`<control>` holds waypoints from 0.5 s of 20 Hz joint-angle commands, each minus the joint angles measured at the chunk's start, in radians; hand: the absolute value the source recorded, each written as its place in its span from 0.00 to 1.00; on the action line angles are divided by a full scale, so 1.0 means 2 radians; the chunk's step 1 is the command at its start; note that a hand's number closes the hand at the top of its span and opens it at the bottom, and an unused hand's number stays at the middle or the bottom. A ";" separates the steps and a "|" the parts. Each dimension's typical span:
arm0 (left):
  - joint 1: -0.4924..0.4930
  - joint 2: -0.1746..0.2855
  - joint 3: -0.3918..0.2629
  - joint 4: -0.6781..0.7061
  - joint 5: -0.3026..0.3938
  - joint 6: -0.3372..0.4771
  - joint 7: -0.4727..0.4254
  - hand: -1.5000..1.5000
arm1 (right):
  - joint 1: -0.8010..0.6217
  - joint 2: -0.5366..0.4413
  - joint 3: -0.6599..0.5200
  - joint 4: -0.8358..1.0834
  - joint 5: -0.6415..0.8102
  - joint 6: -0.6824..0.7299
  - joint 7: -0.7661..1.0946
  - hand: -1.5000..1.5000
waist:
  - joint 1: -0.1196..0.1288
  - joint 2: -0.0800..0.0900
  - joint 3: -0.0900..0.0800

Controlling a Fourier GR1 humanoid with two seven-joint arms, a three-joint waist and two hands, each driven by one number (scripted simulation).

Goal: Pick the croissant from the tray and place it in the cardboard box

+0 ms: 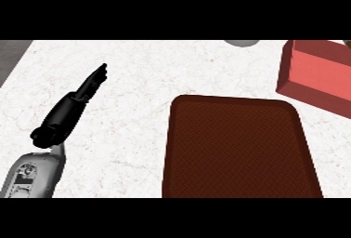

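A dark brown rectangular tray (240, 146) lies on the white marble counter at centre right, and nothing shows on it. No croissant is in sight. A red box (319, 76) stands at the upper right, cut off by the view's edge, so its inside is mostly hidden. My left hand (87, 86) rests at the left of the counter with straight fingers pointing up and away, holding nothing, well apart from the tray. My right hand does not show.
A grey rounded object (242, 42) peeks in at the counter's far edge. The counter's left edge (15, 60) borders a dark grey strip. White marble lies between my left hand and the tray.
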State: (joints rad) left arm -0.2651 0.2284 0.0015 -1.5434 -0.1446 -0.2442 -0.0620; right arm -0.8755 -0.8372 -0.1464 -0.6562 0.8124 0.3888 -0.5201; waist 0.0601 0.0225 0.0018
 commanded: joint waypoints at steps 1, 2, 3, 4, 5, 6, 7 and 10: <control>-0.014 -0.002 0.003 0.016 0.003 -0.004 -0.009 0.50 | -0.017 0.001 0.046 0.066 0.052 -0.005 -0.031 1.00 | 0.002 0.002 0.000; 0.001 -0.007 -0.003 0.005 0.003 -0.002 -0.011 0.50 | -0.014 -0.035 0.039 0.090 0.056 -0.003 -0.053 1.00 | 0.007 0.004 0.001; 0.007 -0.015 -0.018 -0.007 -0.011 0.006 0.001 0.50 | -0.020 -0.035 0.048 0.103 0.065 0.010 -0.052 1.00 | 0.007 0.002 0.001; -0.018 0.005 0.003 0.003 0.008 -0.014 0.009 0.50 | -0.025 -0.020 0.056 0.117 0.073 0.004 -0.053 1.00 | 0.007 0.003 0.001; 0.006 0.013 0.011 -0.011 0.016 -0.020 -0.002 0.50 | -0.019 -0.029 0.060 0.128 0.076 0.010 -0.075 0.00 | 0.011 0.002 0.001; 0.000 -0.007 -0.009 0.005 0.002 -0.009 -0.003 0.50 | -0.043 -0.021 0.064 0.138 0.076 0.029 -0.086 0.00 | 0.009 0.004 0.001; -0.004 0.002 0.000 -0.003 0.000 -0.007 0.003 0.50 | -0.029 -0.030 0.067 0.144 0.077 0.028 -0.129 0.00 | 0.006 0.002 0.001; -0.009 -0.009 -0.009 0.014 -0.011 0.003 -0.011 0.50 | -0.044 -0.027 0.060 0.162 0.066 0.029 -0.180 0.00 | 0.004 0.004 0.001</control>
State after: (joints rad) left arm -0.2723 0.2206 -0.0073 -1.5382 -0.1467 -0.2534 -0.0667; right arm -0.9394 -0.8927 -0.0322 -0.3957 0.9434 0.4047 -0.7332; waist 0.0718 0.0290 0.0039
